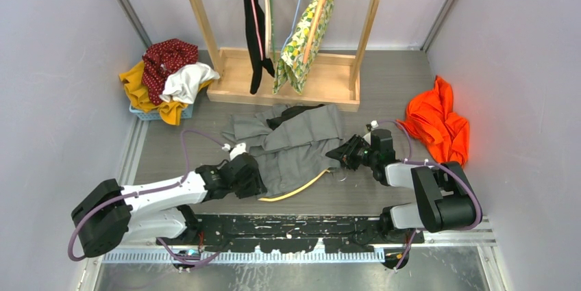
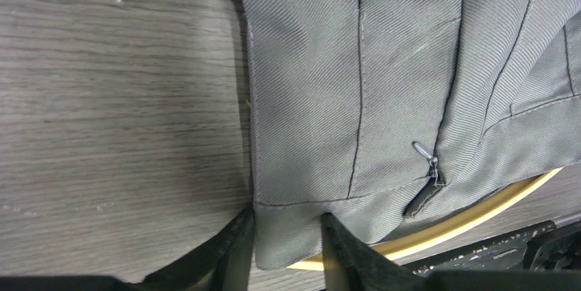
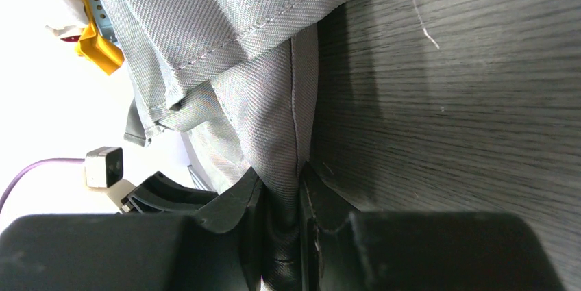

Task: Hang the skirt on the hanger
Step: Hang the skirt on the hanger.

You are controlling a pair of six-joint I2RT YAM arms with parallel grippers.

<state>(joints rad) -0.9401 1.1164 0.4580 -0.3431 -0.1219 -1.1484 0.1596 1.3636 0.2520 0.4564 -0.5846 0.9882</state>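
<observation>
The grey skirt (image 1: 301,147) lies crumpled on the table between my two arms. A yellow hanger (image 1: 296,192) lies partly under its near edge, showing as a curved bar (image 2: 479,212) in the left wrist view. My left gripper (image 1: 257,176) is at the skirt's left near corner. Its fingers stand either side of the waistband corner (image 2: 286,236), which lies flat and unpinched between them (image 2: 286,219); a zipper (image 2: 428,168) is just to the right. My right gripper (image 1: 340,154) is shut on a bunched fold of the skirt's (image 3: 226,24) right edge (image 3: 281,174).
A wooden clothes rack (image 1: 284,85) stands at the back with a black garment and a lemon-print one hanging from it. A blue basket (image 1: 147,113) heaped with clothes sits at the back left. An orange garment (image 1: 438,123) lies at the right. Dark cloth (image 1: 291,114) lies under the skirt's far edge.
</observation>
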